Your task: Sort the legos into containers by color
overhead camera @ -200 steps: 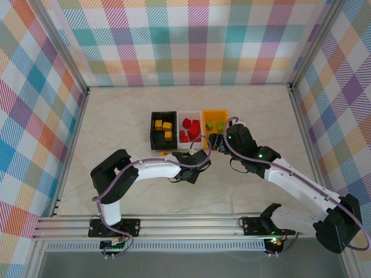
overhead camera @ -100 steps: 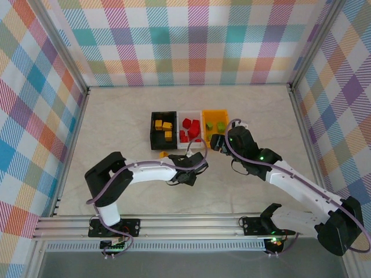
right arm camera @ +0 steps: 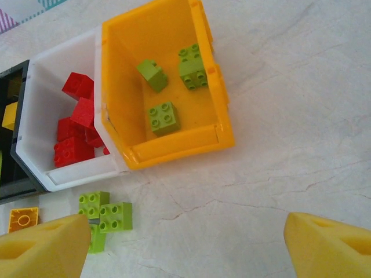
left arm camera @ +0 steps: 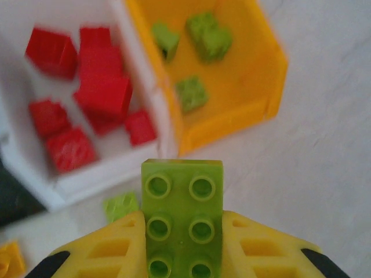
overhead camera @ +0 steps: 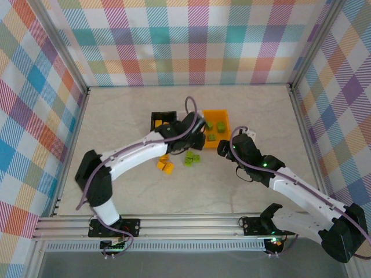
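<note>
My left gripper (left arm camera: 182, 233) is shut on a lime green brick (left arm camera: 182, 188), held above the table just in front of the wall shared by the white bin (left arm camera: 87, 178) and the orange-yellow bin (left arm camera: 232, 130). In the top view the left gripper (overhead camera: 199, 126) covers most of the white bin. Red bricks (left arm camera: 101, 95) lie in the white bin, and three green bricks (right arm camera: 164, 117) lie in the orange-yellow bin (right arm camera: 174, 152). The black bin (overhead camera: 162, 120) sits at the left. My right gripper (right arm camera: 185, 249) stands open over bare table, in front of the orange-yellow bin (overhead camera: 215, 114).
Loose lime green bricks (right arm camera: 107, 215) lie in a cluster in front of the white bin (right arm camera: 75, 174), also seen from above (overhead camera: 191, 157). Three yellow-orange bricks (overhead camera: 165, 167) lie left of them. The right arm (overhead camera: 290, 185) crosses the table's right half.
The left arm has swung from the table in front of the bins up and back over the white bin, carrying the green brick. The right gripper has drawn back slightly.
</note>
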